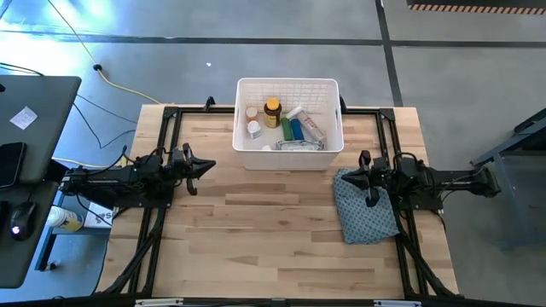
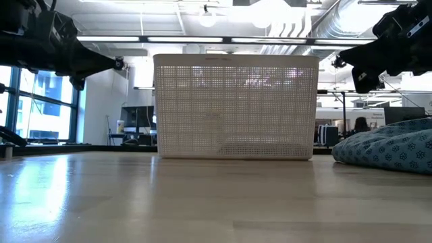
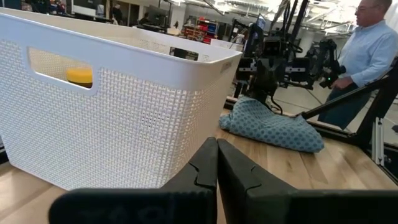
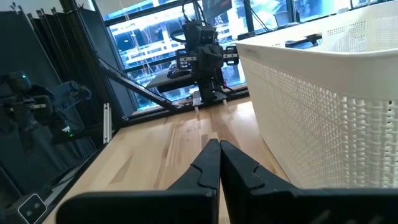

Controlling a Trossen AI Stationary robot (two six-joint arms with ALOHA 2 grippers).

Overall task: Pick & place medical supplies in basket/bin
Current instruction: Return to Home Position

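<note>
The white lattice-sided bin (image 1: 242, 128) stands at the middle of the table's far side, its base on the wood. Inside it lie the medical supplies: an amber bottle with a yellow cap (image 1: 272, 111), white pill bottles (image 1: 253, 128), green (image 1: 287, 129) and blue (image 1: 296, 130) oblong pieces, a white tube (image 1: 310, 126) and a crinkly packet (image 1: 295, 146). My left gripper (image 1: 209, 165) hovers level to the bin's left, shut and empty (image 3: 217, 149). My right gripper (image 1: 344, 176) hovers level to the bin's near right, shut and empty (image 4: 219, 149). The yellow cap (image 3: 79, 75) shows through the bin's handle slot.
A blue-grey patterned cloth (image 1: 367, 209) lies bunched on the table under my right arm, near the bin's right near corner. A black frame (image 1: 171, 111) runs around the table's far part. A person (image 3: 373, 50) stands beyond the table's right side. Bare wood spans the near half.
</note>
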